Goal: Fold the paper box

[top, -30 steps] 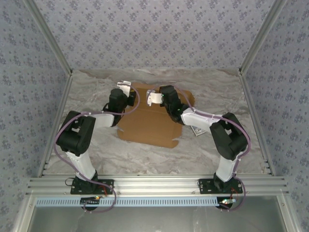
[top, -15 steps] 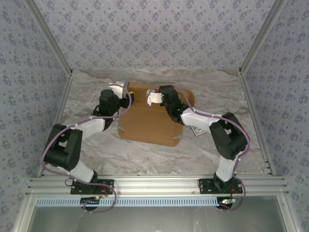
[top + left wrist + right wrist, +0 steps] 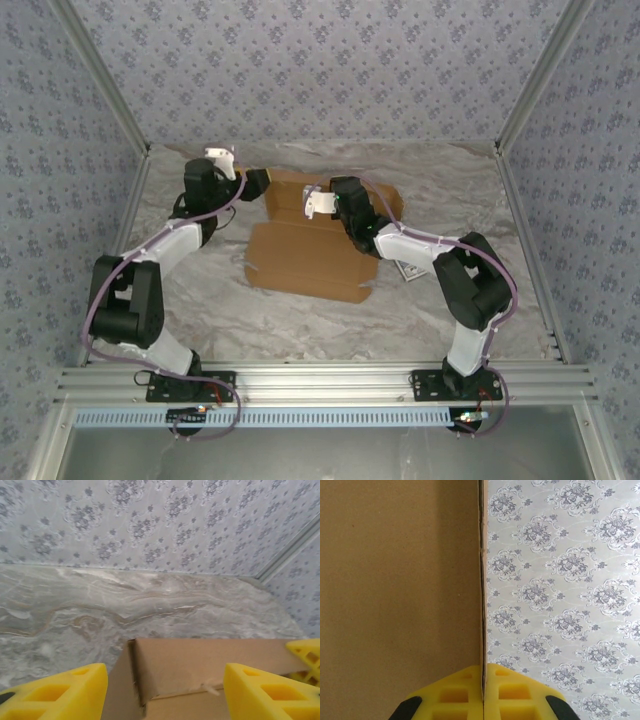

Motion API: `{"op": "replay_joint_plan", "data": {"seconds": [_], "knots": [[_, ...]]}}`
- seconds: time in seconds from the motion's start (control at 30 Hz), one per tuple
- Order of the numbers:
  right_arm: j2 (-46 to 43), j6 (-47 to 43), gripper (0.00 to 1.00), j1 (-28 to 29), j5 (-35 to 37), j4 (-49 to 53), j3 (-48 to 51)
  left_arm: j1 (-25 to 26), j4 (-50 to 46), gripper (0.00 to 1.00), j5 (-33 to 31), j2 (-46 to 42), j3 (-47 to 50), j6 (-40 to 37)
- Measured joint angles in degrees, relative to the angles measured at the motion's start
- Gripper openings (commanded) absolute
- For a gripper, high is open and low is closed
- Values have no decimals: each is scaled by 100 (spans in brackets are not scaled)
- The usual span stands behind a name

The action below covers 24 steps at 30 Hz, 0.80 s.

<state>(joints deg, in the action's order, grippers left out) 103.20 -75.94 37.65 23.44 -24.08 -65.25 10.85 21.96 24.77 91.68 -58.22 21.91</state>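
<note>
Paper box [image 3: 310, 255] flap edge pinched in right hand [image 3: 483, 672].

A brown cardboard panel of the paper box [image 3: 400, 580] covers the left half of the view, plain and unmarked, its thin edge running straight up the middle. At the bottom, the right claw [image 3: 483, 687] pinches that edge, its yellow fingers [image 3: 452, 692] pressed together, one on either side of the sheet. Right of the edge stands a grey wall [image 3: 560, 580] with a floral pattern.
</note>
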Motion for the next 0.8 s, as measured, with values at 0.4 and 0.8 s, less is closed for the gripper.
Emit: {"op": "replay_joint_plan", "data": {"seconds": [0.4, 0.8], "knots": [[0, -2, 0, 0, 0, -15, 0, -186, -717, 47, 503, 883, -756, 975], [4, -2, 0, 0, 22, -15, 0, -186, -684, 41, 675, 1012, -813, 1121]]}}
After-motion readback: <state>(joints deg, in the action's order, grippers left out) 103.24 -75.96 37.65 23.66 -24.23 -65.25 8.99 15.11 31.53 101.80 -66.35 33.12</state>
